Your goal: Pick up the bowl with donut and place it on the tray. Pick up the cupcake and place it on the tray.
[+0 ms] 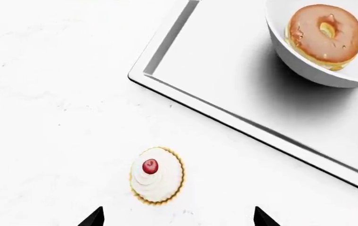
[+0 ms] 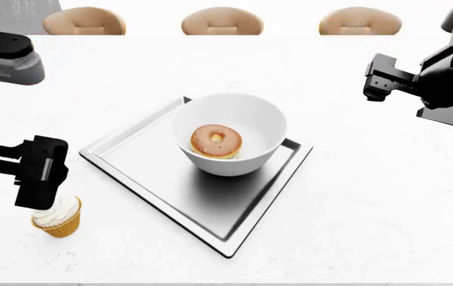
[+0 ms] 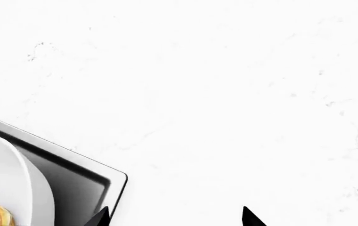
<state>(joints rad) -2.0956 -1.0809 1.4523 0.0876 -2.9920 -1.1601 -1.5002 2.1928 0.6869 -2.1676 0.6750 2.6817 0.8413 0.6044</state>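
The white bowl [image 2: 230, 134] stands on the silvery tray [image 2: 143, 179] with the glazed donut [image 2: 216, 141] inside it. The bowl [image 1: 329, 70], donut [image 1: 325, 33] and tray [image 1: 229, 94] also show in the left wrist view. The cupcake [image 2: 59, 217] sits on the white table to the left of the tray. My left gripper [image 1: 177, 219] hovers over the cupcake [image 1: 157, 175], open and empty. My right gripper [image 3: 174, 219] is open and empty, raised to the right of the tray corner [image 3: 113, 181], with the bowl rim [image 3: 9, 179] beside it.
The white marble table [image 2: 369, 196] spreads around the tray. Three tan chair backs [image 2: 222, 21] line the far edge. My left arm [image 2: 40, 170] partly covers the cupcake in the head view; my right arm [image 2: 425, 80] is up at the right.
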